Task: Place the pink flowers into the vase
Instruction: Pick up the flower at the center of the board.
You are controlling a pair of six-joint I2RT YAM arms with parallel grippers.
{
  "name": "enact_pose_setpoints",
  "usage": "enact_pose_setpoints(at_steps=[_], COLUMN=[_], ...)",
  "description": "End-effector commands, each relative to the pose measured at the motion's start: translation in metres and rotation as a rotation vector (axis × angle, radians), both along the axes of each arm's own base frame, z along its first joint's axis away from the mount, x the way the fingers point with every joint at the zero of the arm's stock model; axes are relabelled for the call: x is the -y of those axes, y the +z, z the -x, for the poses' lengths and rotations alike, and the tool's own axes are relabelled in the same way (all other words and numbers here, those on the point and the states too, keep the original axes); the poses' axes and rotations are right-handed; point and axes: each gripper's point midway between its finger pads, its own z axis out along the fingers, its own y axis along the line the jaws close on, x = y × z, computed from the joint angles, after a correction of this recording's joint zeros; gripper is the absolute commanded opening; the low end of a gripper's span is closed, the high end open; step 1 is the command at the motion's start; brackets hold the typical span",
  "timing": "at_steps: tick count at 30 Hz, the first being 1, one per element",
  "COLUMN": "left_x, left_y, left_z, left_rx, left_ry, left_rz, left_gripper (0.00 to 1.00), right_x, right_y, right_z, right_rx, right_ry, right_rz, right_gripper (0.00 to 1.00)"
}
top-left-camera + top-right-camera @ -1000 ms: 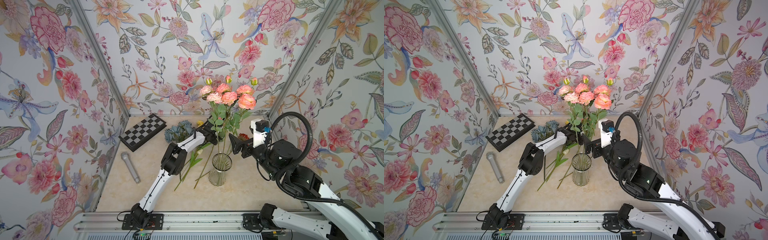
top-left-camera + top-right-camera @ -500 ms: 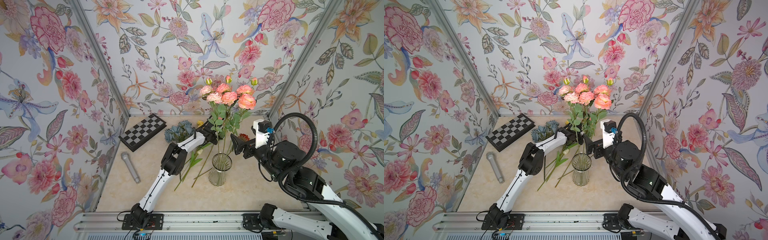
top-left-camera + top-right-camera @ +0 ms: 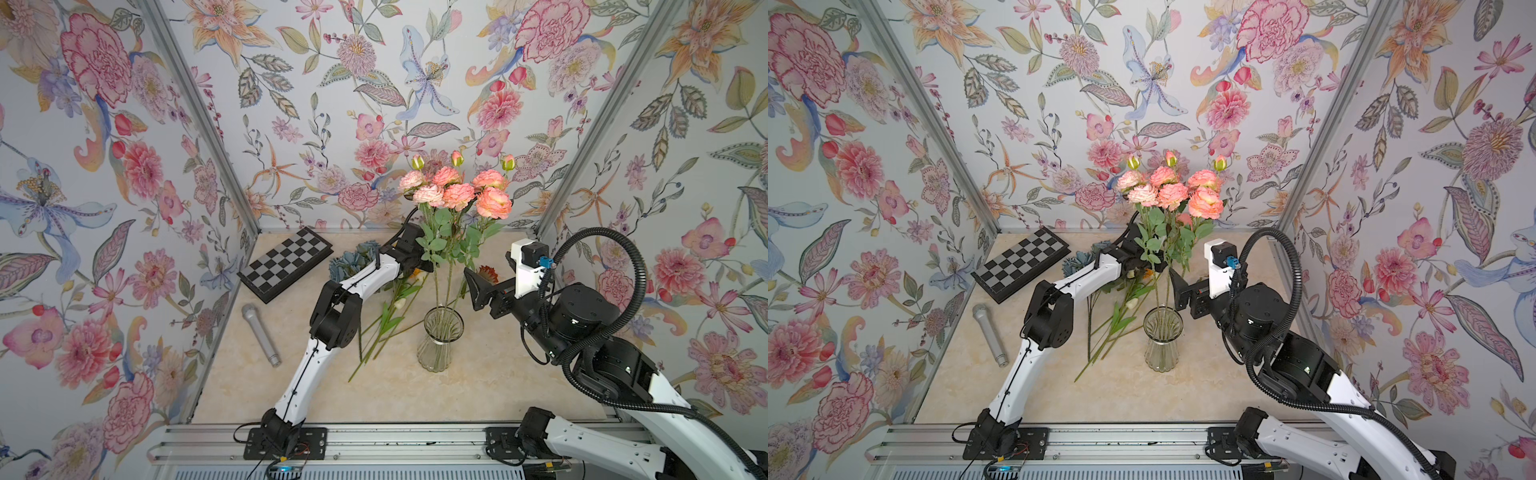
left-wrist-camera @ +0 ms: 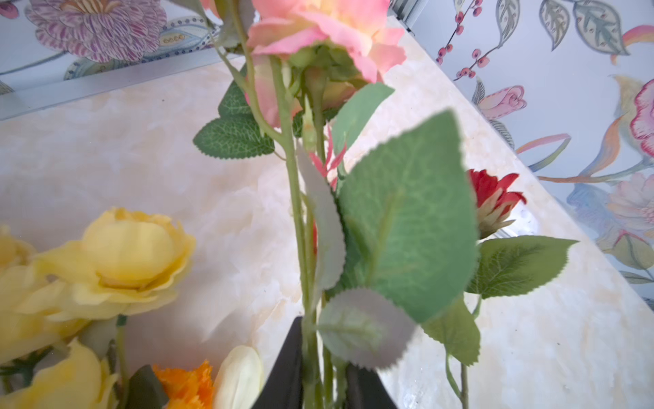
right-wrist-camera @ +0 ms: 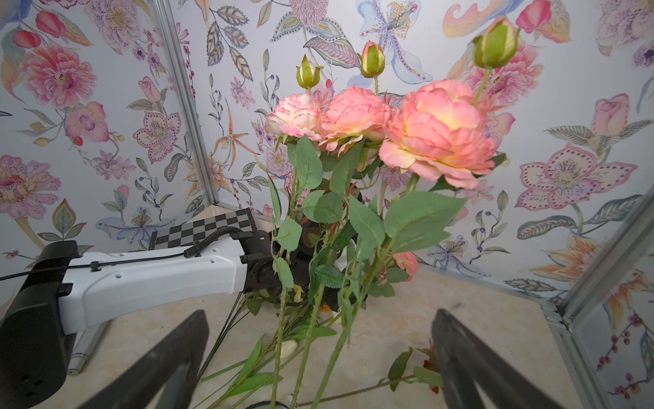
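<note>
Marble-look bench (image 3: 478, 386): the pink flowers (image 3: 455, 195) stand near-upright, long axis vertical, stem ends down inside the vase (image 3: 440, 345). Blooms are ruffled salmon, buds green-tipped. Behind the vase, your left tool (image 4: 320, 368) is closing on the stem of another pink flower. Your right tool (image 5: 320, 315) waits beside the flowers in the vase, spread wide and empty.
</note>
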Motion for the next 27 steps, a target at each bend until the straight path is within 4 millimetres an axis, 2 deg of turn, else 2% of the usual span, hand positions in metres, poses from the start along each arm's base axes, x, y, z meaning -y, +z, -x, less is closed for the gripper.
enact_pose_setpoints(at_steps=[1,9,17,21,27], left_x=[-0.009,-0.043,-0.08,-0.102,-0.143], left_y=[0.05,0.115,0.197,0.223,0.246], left_z=[-0.008,-0.015,-0.013,-0.01,0.001], left_rx=[0.015,0.083,0.219,0.277,0.352], left_ry=[0.027,0.114,0.207,0.268,0.379], left_rz=[0.135,0.288,0.377,0.383,0.368], left_gripper=[0.19,0.14,0.1,0.1,0.1], right_x=[0.003,0.001,-0.006,-0.01,-0.018], right_y=[0.003,0.004,0.009,0.012,0.018], right_z=[0.005,0.004,0.004,0.003,0.004], right_rx=[0.014,0.025,0.047,0.056,0.067], right_ry=[0.013,0.018,0.044,0.059,0.091], right_rz=[0.01,0.033,0.037,0.036,0.036], right_gripper=[1.0,1.0,1.0,1.0,1.0])
